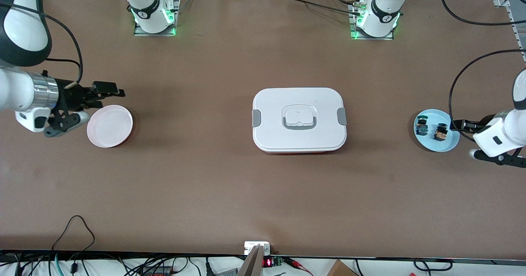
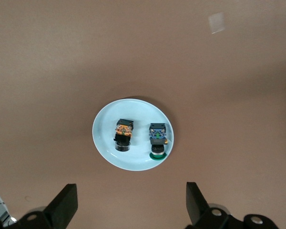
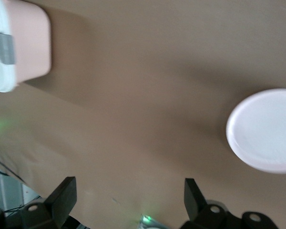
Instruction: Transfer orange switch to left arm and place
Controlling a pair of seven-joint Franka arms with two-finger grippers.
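The orange switch (image 1: 441,133) (image 2: 124,134) lies on a light blue plate (image 1: 431,144) (image 2: 105,143) at the left arm's end of the table, beside a green-capped switch (image 1: 422,126) (image 2: 158,139). My left gripper (image 1: 463,140) (image 2: 131,195) hovers by that plate's edge, open, with nothing between its fingers. The white box (image 1: 271,103) (image 3: 19,43) stands closed at the table's middle. My right gripper (image 1: 100,103) (image 3: 128,188) hangs open and empty at the right arm's end, next to a pink plate (image 1: 109,126) (image 3: 267,129).
The two arm bases (image 1: 154,15) (image 1: 376,19) stand along the table's edge farthest from the front camera. Cables and electronics (image 1: 263,259) line the nearest edge. Bare brown tabletop (image 1: 193,115) lies between the box and each plate.
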